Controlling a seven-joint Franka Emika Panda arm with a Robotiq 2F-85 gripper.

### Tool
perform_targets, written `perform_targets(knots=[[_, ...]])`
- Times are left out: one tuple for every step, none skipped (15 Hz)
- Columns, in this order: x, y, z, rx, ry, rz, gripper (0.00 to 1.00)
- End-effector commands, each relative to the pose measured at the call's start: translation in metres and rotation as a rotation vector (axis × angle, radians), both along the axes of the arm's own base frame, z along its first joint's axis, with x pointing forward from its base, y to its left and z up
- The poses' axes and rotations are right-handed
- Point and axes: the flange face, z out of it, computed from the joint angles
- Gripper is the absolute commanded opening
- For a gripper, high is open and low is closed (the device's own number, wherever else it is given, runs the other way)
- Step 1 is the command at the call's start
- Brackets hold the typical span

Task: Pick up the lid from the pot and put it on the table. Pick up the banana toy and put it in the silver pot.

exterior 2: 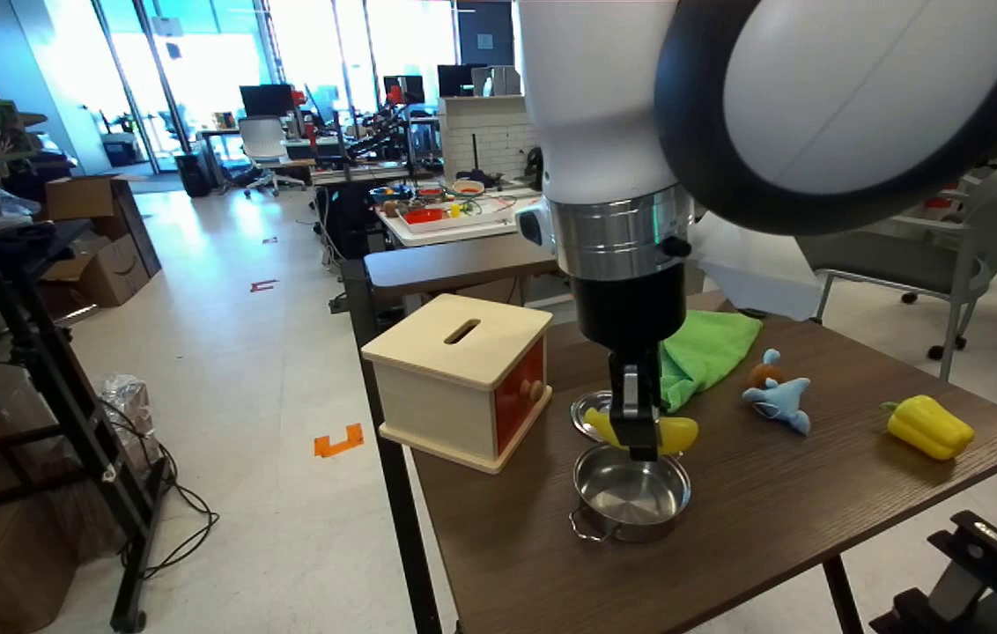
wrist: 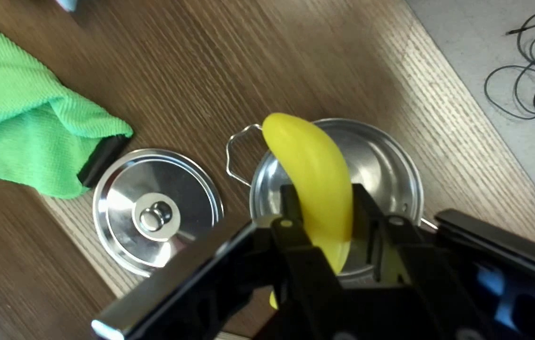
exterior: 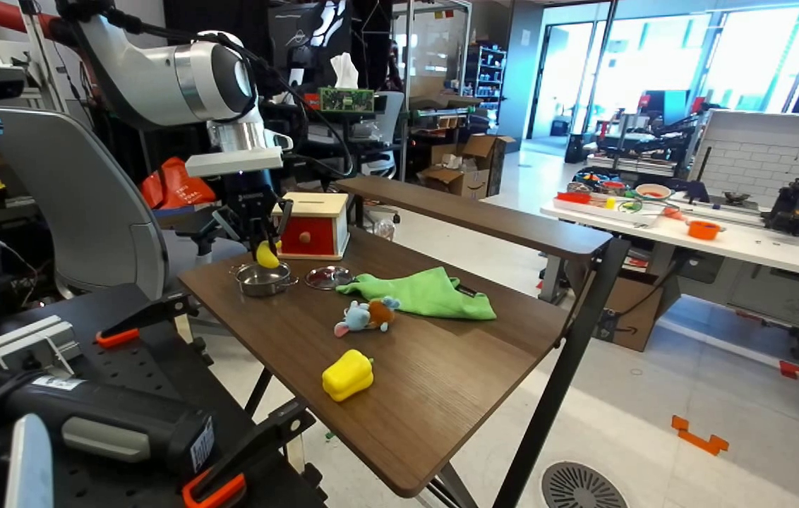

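I have the pincer (wrist: 326,203) closed on the banana toy (wrist: 307,151), its jaws parted only by the toy's thickness and bearing on both sides of it; one end of the toy reaches well beyond them. The arm (exterior: 181,77) is bent above, and the pincer points down in both exterior views. The pot (wrist: 385,170) stands upright below, its inside in view; the banana toy is over it, one end lapping past the rim in the wrist view. Whether toy and rim touch, I cannot tell. The lid (wrist: 121,212) lies flat on the desk (exterior: 442,409), knob up, beside the pot and apart from it. Near the lid I record a green cloth (exterior: 428,293) with a black piece (wrist: 103,161) showing at its edge. A wooden box (exterior 2: 454,387) with a red front stands near pot and lid. Further along the desk I note a blue-and-brown soft toy (exterior: 368,315) and, well apart from the pot, a yellow toy pepper (exterior: 348,376).
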Motion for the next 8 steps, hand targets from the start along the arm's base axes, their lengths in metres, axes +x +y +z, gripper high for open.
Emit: perform_targets(knots=[[0.008,0.013,-0.01,0.0,0.023,0.063,0.07],[0.01,0.015,-0.014,0.002,0.033,0.074,0.07],[0.011,0.016,-0.017,0.002,0.042,0.083,0.07],[0.012,0.018,-0.02,0.003,0.048,0.089,0.07],[0.013,0.019,-0.024,0.001,0.056,0.099,0.07],[0.014,0.02,-0.027,-0.002,0.064,0.107,0.07],[0.014,0.022,-0.03,-0.006,0.071,0.114,0.07],[0.015,0.023,-0.032,-0.009,0.077,0.121,0.07]])
